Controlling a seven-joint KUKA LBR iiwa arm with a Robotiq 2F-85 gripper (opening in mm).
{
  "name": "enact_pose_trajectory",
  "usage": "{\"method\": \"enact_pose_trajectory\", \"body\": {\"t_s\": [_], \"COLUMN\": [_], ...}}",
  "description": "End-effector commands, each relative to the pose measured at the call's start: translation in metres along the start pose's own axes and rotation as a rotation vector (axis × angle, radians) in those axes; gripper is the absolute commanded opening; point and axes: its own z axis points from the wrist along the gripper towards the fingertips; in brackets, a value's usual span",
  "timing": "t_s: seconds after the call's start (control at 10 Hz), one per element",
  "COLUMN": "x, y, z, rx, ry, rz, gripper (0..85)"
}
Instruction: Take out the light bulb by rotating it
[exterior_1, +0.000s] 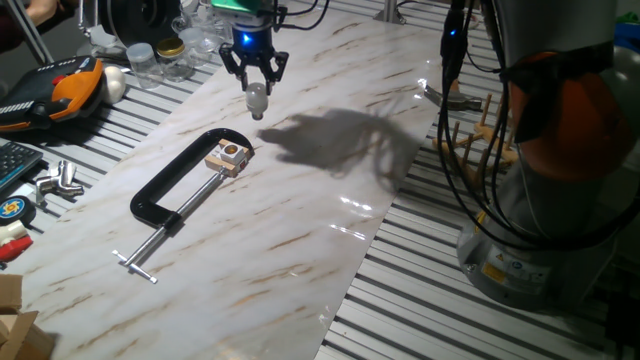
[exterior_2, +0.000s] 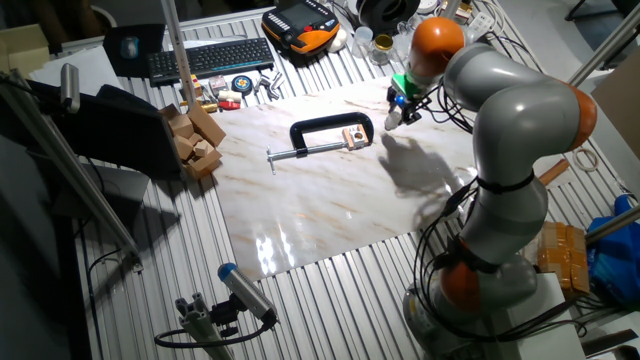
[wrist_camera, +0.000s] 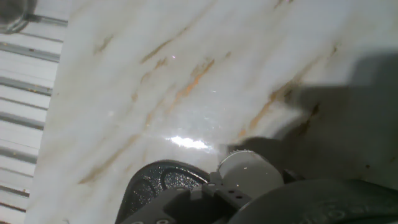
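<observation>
Closest to the lens in the hand view, a dark finger (wrist_camera: 158, 186) of the gripper (exterior_1: 255, 72) fills the bottom edge, and beside it sits the pale rounded bulb (wrist_camera: 247, 173), seen from above against the marble board (wrist_camera: 186, 74). A bright glare spot lies on the board just left of the bulb.

From one fixed view, the gripper hangs above the far part of the board (exterior_1: 300, 230), its black fingers closed around the bulb (exterior_1: 258, 97), which points downward and is clear of the surface. A blue light glows on the gripper body. The arm's shadow spreads over the board to the right of it.

Nearer and to the left lies a black C-clamp (exterior_1: 185, 190) flat on the board, its screw handle pointing toward the near left. In its jaw sits a small tan block (exterior_1: 229, 156) with a round hole on top. The bulb is apart from this block, held higher and farther back.

From the other fixed view, the grey and orange arm (exterior_2: 510, 130) bends over the right side of the table. A keyboard (exterior_2: 212, 57) lies at the far edge, with wooden blocks (exterior_2: 195, 140) just left of the board.
</observation>
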Motion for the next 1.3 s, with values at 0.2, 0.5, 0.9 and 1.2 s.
{"method": "enact_pose_trajectory", "body": {"t_s": [0.2, 0.5, 0.9, 1.2], "x": [-0.009, -0.019, -0.032, -0.04], "y": [-0.003, -0.009, -0.012, -0.014], "z": [-0.002, 0.0, 0.004, 0.009], "rx": [0.002, -0.003, -0.008, -0.009], "ry": [-0.003, -0.019, -0.011, -0.002], "rz": [-0.025, -0.06, -0.088, -0.104], "gripper": [0.0, 0.0, 0.0, 0.0]}}
